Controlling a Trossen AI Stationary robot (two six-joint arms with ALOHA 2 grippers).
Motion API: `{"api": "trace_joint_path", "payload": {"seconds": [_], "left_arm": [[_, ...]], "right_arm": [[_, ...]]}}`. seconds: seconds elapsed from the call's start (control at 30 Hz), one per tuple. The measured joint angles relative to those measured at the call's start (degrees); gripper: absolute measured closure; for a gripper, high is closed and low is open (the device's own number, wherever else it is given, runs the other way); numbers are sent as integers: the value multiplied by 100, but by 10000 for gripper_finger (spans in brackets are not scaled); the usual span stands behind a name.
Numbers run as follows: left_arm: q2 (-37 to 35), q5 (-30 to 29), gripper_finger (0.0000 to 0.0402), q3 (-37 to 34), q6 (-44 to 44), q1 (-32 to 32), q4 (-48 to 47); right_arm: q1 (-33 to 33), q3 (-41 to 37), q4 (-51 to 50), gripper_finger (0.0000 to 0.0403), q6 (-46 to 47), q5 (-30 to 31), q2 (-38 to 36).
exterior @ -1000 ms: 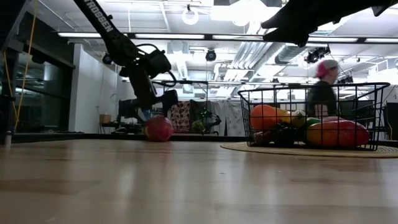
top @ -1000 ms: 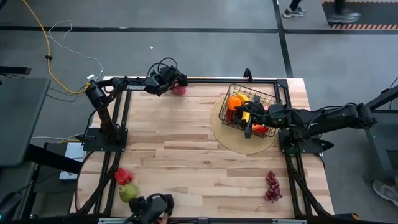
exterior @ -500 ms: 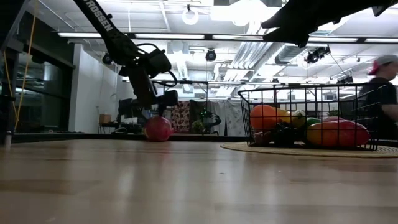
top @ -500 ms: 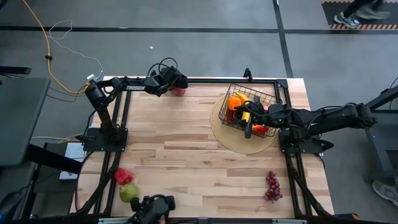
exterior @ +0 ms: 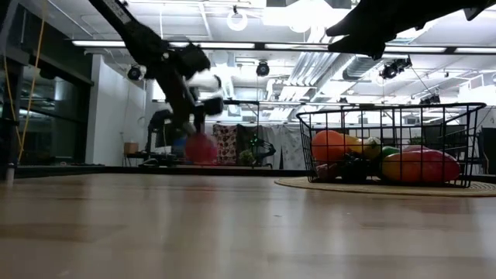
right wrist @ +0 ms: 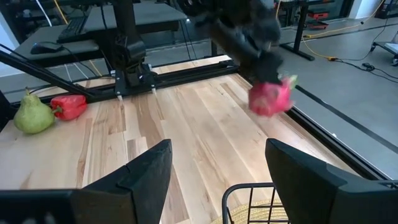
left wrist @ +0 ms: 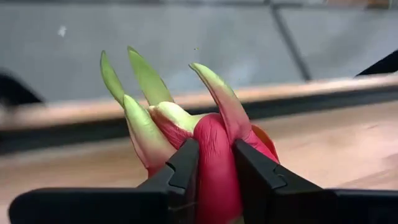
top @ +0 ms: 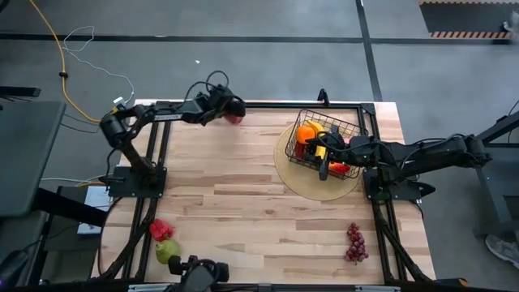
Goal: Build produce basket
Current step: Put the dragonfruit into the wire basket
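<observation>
My left gripper point(top: 231, 113) is at the table's far edge, shut on the pink dragon fruit point(right wrist: 271, 97), which has green scales. The black wire basket point(top: 349, 128) stands on a flat tan disc point(top: 312, 188) at the far right. It holds an orange point(top: 306, 133), a banana point(top: 318, 139) and other produce. My right gripper point(right wrist: 217, 148) hangs open over the basket with nothing between its fingers. A red pepper point(top: 160, 229) and a green pear point(top: 167, 251) lie at the near left. Purple grapes point(top: 354, 242) lie at the near right. My left gripper pinches the dragon fruit's pink body point(left wrist: 215, 174) between its two fingers point(left wrist: 183, 163). The green scales point(left wrist: 148, 78) stick out past the fingertips. The fingers slant down from the table's left. In the low view the fruit point(exterior: 201, 147) hangs clear of the table.
Bare wood lies between the left arm's base point(top: 134, 174) and the disc. The table's far rail point(top: 268, 104) runs just behind the dragon fruit. The right arm point(top: 422, 156) reaches in from the right edge.
My left gripper has shut on the dragon fruit and gone up with it. The fruit lay on the table by the far edge and now hangs clear of the wood. My right gripper has kept still over the basket.
</observation>
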Motion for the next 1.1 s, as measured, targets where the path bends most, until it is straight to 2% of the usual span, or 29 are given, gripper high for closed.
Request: {"api": "trace_joint_path", "payload": {"seconds": [0.17, 0.27, 0.4, 0.6, 0.77, 0.93, 1.1], "left_arm": [[-683, -6, 333, 12, 754, -206, 145], [-1133, 334, 333, 12, 1489, -577, 419], [-1703, 556, 331, -364, 2490, -1372, 1399], [-2472, 1185, 333, -1579, 3387, -2564, 3308], [-2624, 1369, 328, -2351, 3627, -3237, 4504], [-2624, 1155, 327, -2412, 4036, -3520, 4727], [-2626, 1090, 328, -2412, 4232, -3653, 4945]], "right_arm": [[2, 0, 1, 153, -12, 0, 0], [0, 0, 2, 153, -16, 0, 0], [0, 0, 3, 153, -16, 0, 0], [0, 0, 149, 153, 3, -17, 15], [0, 0, 1160, 153, 265, -596, 440], [40, 2, 2742, 153, 402, -1317, 1344], [35, 0, 3874, 153, 884, -1369, 2188]]}}
